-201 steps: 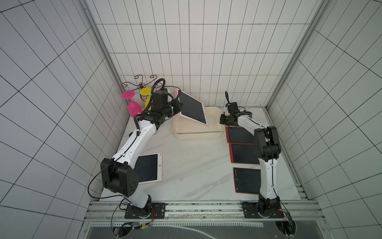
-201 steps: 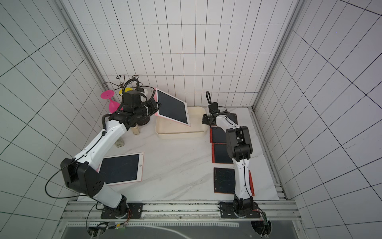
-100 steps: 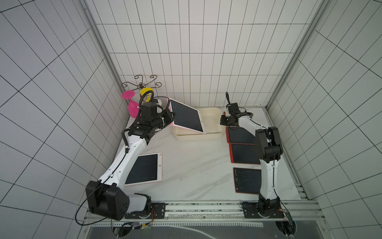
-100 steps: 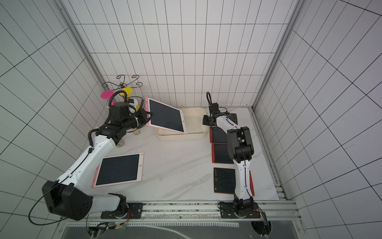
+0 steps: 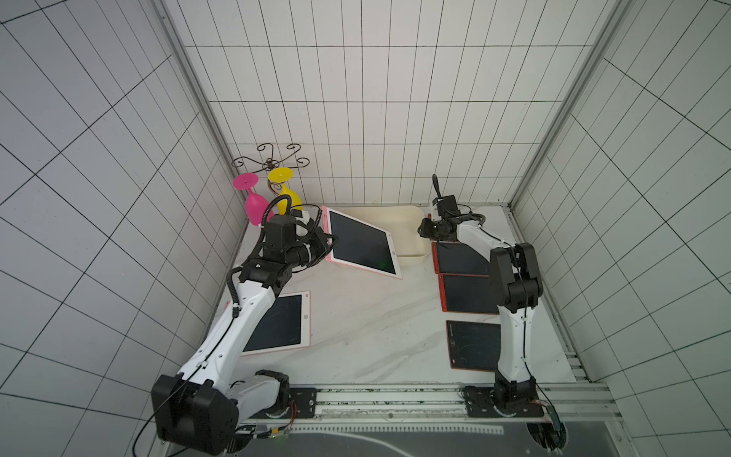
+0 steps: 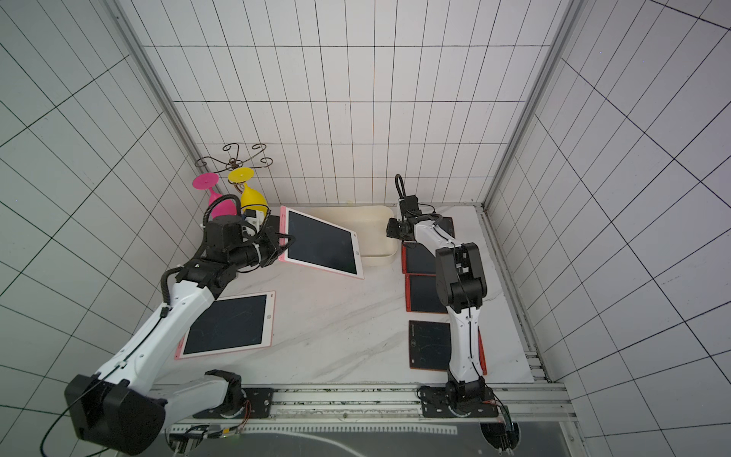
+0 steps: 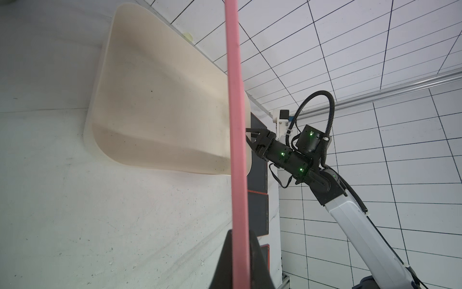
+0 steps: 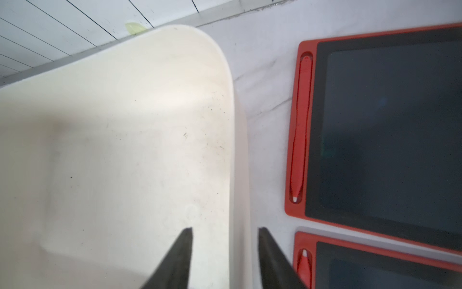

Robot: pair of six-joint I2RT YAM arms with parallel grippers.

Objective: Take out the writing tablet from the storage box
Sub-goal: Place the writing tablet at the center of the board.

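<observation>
Nearest the rail, a pink-framed tablet (image 5: 279, 322) is seen lying flat on the counter (image 5: 368, 336) on the left side, partly hidden by the left arm. A red tablet (image 5: 472, 344) is laid flat on the right side. Farther back on the right, two more red tablets (image 5: 466, 294) (image 5: 459, 259) are lined up one behind the other, partly covered by the right arm.

Past the middle of the counter, the writing tablet (image 5: 362, 247) is held tilted, dark screen up, by the left claw (image 5: 326, 241), which is clamped on the pink frame at the tablet's left edge. In both top views the tablet is seen over the near left part of the storage box (image 5: 409, 225). Whether its low corner touches the counter cannot be told.

The cream storage box is placed at the back of the counter, against the wall. At its right wall the right claw (image 8: 225, 230) is found with its jaws apart, one inside the box and one outside, the rim between them.

Farthest back on the left, a pink goblet (image 5: 255, 203) and a yellow goblet (image 5: 286, 198) are hung upside down from a wire rack (image 5: 271, 160).
</observation>
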